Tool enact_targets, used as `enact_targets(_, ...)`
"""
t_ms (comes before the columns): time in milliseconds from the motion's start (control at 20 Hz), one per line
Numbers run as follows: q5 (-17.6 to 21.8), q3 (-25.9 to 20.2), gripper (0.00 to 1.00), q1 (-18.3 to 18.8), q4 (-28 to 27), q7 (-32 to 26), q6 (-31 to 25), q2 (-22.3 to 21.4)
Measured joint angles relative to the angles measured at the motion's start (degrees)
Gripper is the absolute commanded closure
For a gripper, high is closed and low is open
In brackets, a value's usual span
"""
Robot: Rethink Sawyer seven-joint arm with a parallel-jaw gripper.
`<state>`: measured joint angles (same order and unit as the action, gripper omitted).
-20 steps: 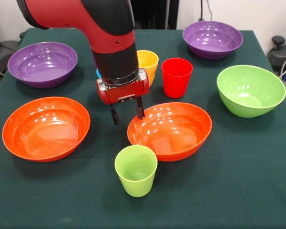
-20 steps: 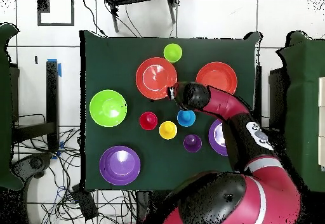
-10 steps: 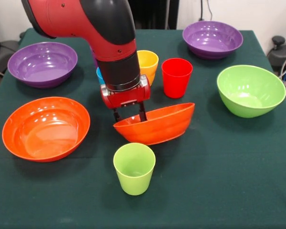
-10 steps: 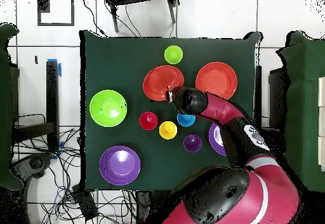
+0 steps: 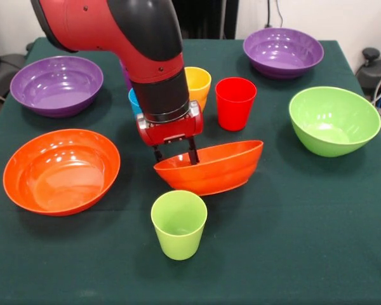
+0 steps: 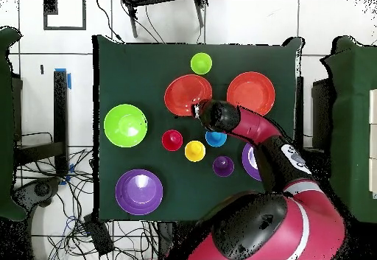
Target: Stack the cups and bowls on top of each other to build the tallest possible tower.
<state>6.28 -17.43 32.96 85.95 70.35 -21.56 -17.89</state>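
My gripper [image 5: 176, 156] [image 6: 197, 110] is open at the far-left rim of an orange bowl [image 5: 211, 168] [image 6: 185, 93] and the bowl sits tilted on the table. A light green cup [image 5: 178, 223] [image 6: 200, 63] stands upright just in front of it, apart from the bowl. A second orange bowl [image 5: 60, 170] [image 6: 250, 92] rests at the left. Red cup [image 5: 235, 102], yellow cup [image 5: 197, 84] and blue cup [image 5: 134, 100] stand behind the arm. The purple cup [image 6: 223, 166] shows fully only in the overhead view.
Two purple bowls [image 5: 56, 84] [image 5: 282, 51] sit at the far corners, and a deep light green bowl [image 5: 333, 120] sits at the right. The dark green table cloth [image 5: 305, 241] ends near the front edge.
One second ago the orange bowl lay flat with the gripper open at its rim. The gripper moved down, still open, at the rim of the bowl, which now sits tilted and has edged slightly left.
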Motion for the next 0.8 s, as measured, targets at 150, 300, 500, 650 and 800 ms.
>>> enact_targets(150, -0.43, -0.01, 0.00, -0.52, -0.02, 0.00, 0.00, 0.04)
enact_targets(300, -0.74, 0.00, 0.00, -1.08, -0.07, 0.00, 0.00, 0.08)
enact_targets(500, -1.51, -0.04, 0.00, -2.46, -0.21, 0.00, 0.00, 0.10)
enact_targets(650, -1.93, -0.12, 0.00, -3.07, -0.41, 0.00, 0.00, 0.18)
enact_targets(800, -2.17, -0.15, 0.00, -3.41, -0.67, 0.00, 0.00, 0.24)
